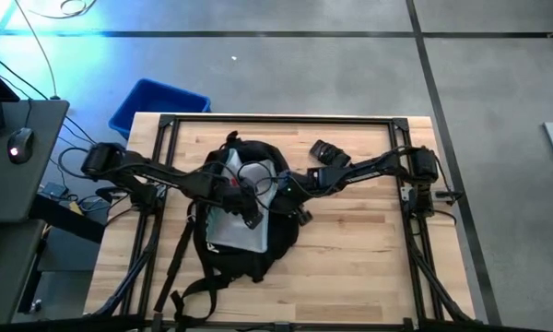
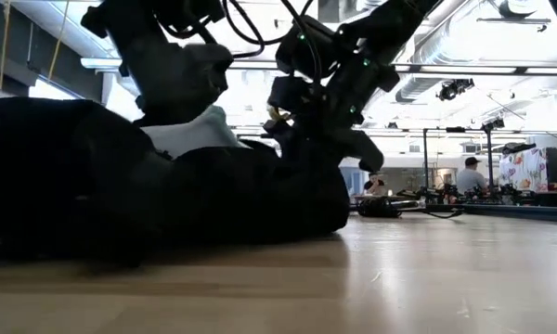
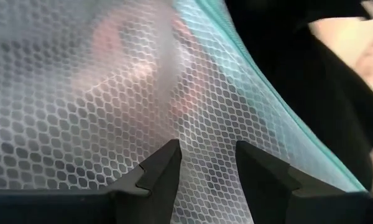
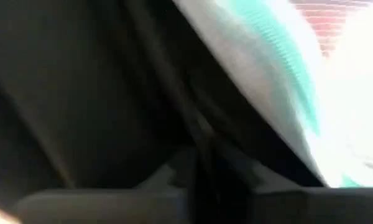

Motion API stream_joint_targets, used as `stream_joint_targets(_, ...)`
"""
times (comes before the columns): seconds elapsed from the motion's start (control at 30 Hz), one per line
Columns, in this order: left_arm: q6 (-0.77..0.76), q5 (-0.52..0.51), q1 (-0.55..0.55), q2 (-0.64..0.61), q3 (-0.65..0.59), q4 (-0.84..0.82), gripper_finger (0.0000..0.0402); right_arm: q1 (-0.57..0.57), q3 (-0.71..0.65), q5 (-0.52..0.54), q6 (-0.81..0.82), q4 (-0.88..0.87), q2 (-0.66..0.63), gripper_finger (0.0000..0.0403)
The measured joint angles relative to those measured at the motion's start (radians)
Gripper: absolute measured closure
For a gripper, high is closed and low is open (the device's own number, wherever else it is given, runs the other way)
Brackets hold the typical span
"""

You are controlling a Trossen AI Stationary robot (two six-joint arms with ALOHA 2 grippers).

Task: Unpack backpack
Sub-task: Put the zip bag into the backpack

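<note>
Both arms at the backpack [image 1: 244, 217], which lies left of centre on the desk [image 1: 369, 267].
Left gripper [image 3: 206, 163]: over the pack's opening, jaws parted, a white mesh pouch [image 1: 235, 226] with a teal edge right against the tips, not pinched. Right gripper [image 4: 199, 171]: at the pack's right rim, jaws clenched on black backpack fabric. Blue bin [image 1: 157, 103] beyond the desk's far-left corner.
</note>
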Motion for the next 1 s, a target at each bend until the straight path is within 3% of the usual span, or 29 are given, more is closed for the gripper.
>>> stream_joint_targets(0.37, -0.044, -0.216, 0.004, 0.026, -0.002, -0.197, 0.0261, -0.038, 0.063, -0.135, 0.025, -0.317, -0.172, 0.0403)
stream_joint_targets(0.57, -0.035, -0.252, 0.005, 0.037, -0.004, -0.209, 0.0261, -0.062, 0.062, -0.352, 0.061, -0.420, -0.264, 0.0402)
stream_joint_targets(0.67, 0.007, -0.227, 0.007, 0.023, 0.013, -0.225, 0.0261, -0.046, 0.062, -0.412, 0.071, -0.448, -0.270, 0.0402)
stream_joint_targets(0.87, 0.121, -0.108, 0.004, -0.079, 0.123, -0.236, 0.0261, 0.020, 0.062, -0.382, 0.187, -0.301, -0.267, 0.0403)
stream_joint_targets(1.0, 0.161, -0.064, -0.004, -0.150, 0.183, -0.303, 0.0261, 0.063, 0.062, -0.280, 0.264, -0.103, -0.226, 0.0393)
